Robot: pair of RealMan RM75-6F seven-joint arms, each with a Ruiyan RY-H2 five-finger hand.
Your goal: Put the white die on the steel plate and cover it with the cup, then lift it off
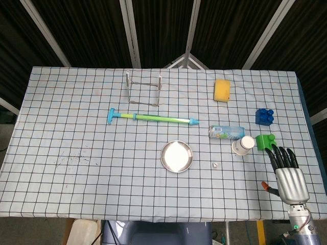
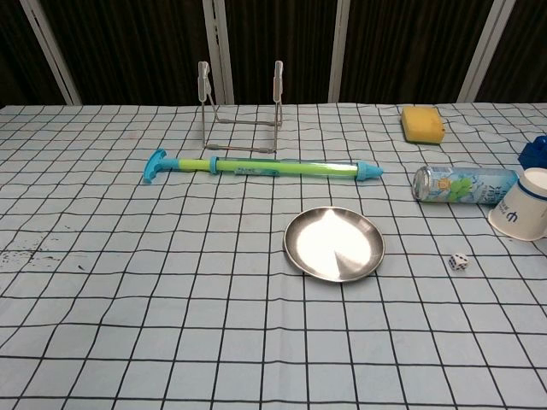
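head view: can [image 1: 226, 132] touches cup [image 1: 243, 145] (green block [image 1: 264, 141] beside).

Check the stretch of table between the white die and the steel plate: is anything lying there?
Nothing: only bare checked cloth separates the white die from the steel plate. Both the head and chest views show it.

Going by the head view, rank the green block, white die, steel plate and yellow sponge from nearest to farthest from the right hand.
From the right hand:
1. Green block, just beyond the fingertips.
2. White die, to the hand's left.
3. Steel plate, further left, mid-table.
4. Yellow sponge, near the far edge.
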